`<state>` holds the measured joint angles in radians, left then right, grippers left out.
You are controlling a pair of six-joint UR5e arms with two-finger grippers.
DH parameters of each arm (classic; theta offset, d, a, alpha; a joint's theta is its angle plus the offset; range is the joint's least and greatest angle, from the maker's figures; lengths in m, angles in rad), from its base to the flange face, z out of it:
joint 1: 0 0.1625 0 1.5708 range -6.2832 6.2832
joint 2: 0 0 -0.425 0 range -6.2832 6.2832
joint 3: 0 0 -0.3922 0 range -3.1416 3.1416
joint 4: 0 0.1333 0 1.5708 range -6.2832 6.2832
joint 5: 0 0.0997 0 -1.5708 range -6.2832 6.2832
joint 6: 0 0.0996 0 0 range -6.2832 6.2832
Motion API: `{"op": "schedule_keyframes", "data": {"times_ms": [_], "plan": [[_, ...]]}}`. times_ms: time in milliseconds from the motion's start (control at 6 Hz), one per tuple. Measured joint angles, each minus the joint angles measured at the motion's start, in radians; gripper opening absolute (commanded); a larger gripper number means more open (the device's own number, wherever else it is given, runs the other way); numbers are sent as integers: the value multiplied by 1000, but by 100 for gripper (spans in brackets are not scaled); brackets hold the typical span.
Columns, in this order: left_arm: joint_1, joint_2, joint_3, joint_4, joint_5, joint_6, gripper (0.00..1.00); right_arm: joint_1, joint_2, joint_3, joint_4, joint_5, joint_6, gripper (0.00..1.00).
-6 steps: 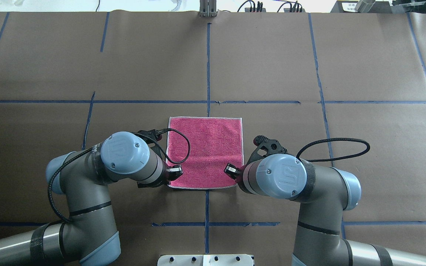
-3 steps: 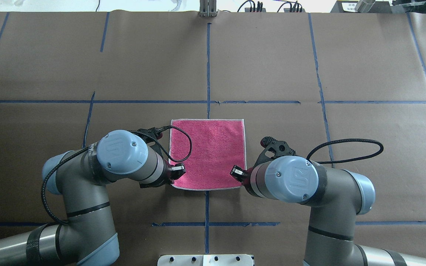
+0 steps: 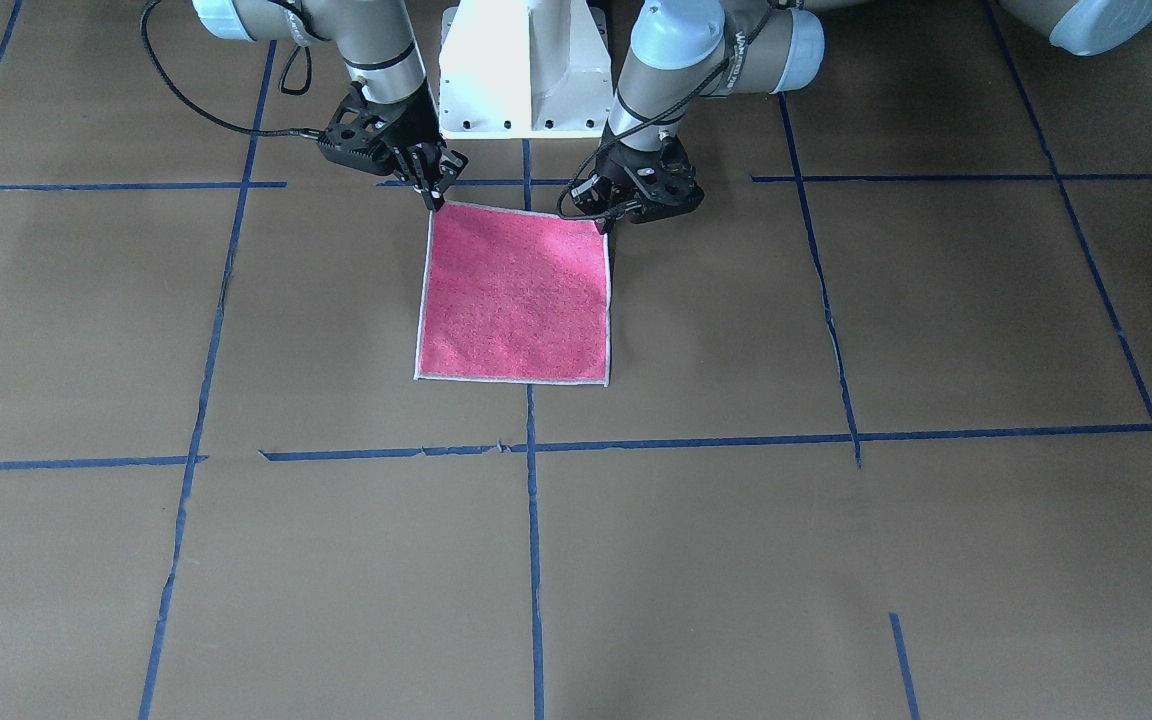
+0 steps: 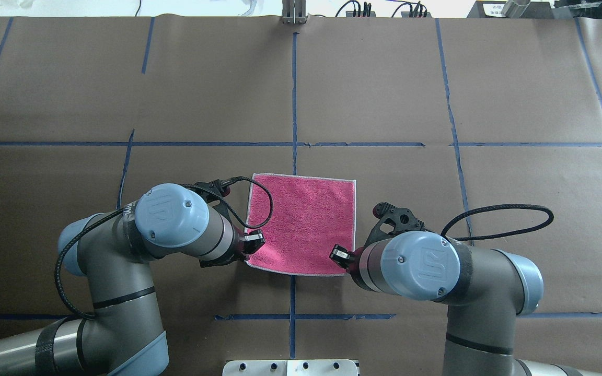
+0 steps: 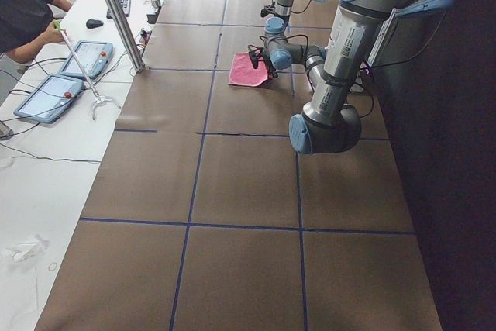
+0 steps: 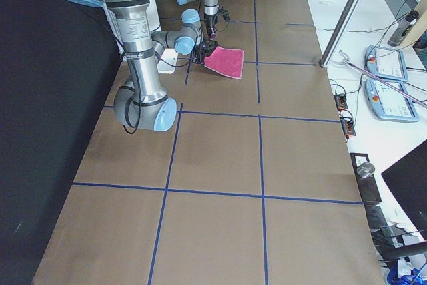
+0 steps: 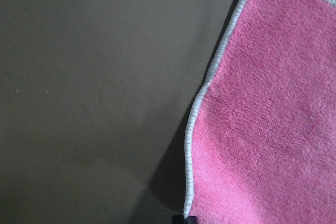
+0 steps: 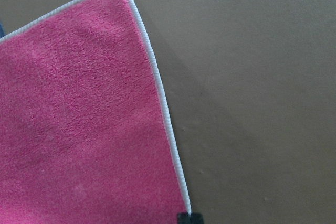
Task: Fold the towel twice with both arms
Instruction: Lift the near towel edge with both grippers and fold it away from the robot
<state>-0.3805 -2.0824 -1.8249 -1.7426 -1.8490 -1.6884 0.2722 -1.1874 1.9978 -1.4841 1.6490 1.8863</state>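
Note:
The towel (image 4: 303,224) lies pink face up on the brown table, square, with a whitish hem. Its near edge is raised a little off the table. My left gripper (image 4: 253,241) is shut on the towel's near left corner. My right gripper (image 4: 338,254) is shut on its near right corner. In the front-facing view the towel (image 3: 516,295) hangs from the left gripper (image 3: 604,222) and the right gripper (image 3: 433,200) down to the table. The left wrist view shows the towel's hem (image 7: 197,114) with a shadow beside it. The right wrist view shows the towel (image 8: 84,119) the same way.
Blue tape lines (image 4: 293,94) cross the brown paper-covered table. The white pedestal base (image 3: 526,70) stands right behind the grippers. A metal pole (image 5: 116,13), tablets (image 5: 46,94) and an operator (image 5: 23,5) are beyond the table's far edge.
Both grippers and the towel have shifted to the right, the towel and the right gripper also a little toward the robot. The towel has turned slightly.

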Motion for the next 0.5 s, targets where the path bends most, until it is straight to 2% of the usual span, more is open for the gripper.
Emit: {"op": "schedule_keyframes", "data": {"times_ms": [500], "plan": [[-47,-46,18,1,13,-1,0,95,22,-23,2,31,-12,2]]}}
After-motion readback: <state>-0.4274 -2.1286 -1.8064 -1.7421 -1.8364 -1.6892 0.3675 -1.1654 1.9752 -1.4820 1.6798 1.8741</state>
